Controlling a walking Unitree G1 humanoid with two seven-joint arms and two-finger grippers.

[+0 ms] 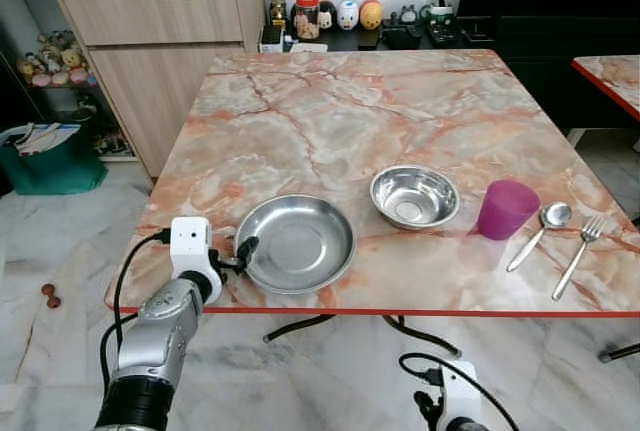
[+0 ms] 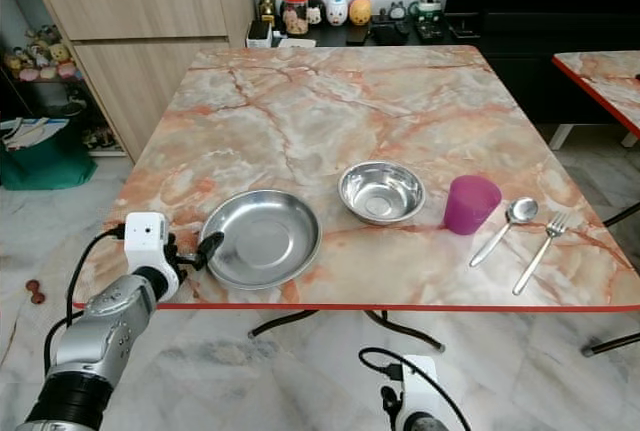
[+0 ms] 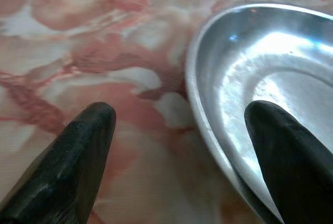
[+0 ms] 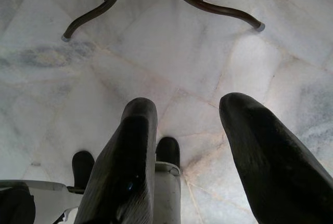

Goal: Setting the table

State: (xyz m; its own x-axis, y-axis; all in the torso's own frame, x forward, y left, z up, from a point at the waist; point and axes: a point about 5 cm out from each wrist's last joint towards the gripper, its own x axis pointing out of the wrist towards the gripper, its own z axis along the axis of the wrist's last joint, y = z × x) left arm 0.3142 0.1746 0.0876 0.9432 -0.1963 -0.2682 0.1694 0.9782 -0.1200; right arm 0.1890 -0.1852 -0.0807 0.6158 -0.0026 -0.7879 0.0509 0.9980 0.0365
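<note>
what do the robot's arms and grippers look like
The left arm is silver metal with a black cuff lower down, a white boxy camera module at the wrist, and black cables looping beside it. The left gripper and right gripper each have two long, rounded black fingers.

Count on the marble surface (image 1: 330,121): one steel plate (image 1: 295,242), one steel bowl (image 1: 414,196), one purple cup (image 1: 506,209), one spoon (image 1: 540,231), one fork (image 1: 579,254). Total five items, one of each kind. Robot arms: two, each with two black fingers (image 3: 78,156).

Silver left arm (image 1: 150,341) (black cable), seemingly white wrist.
</note>
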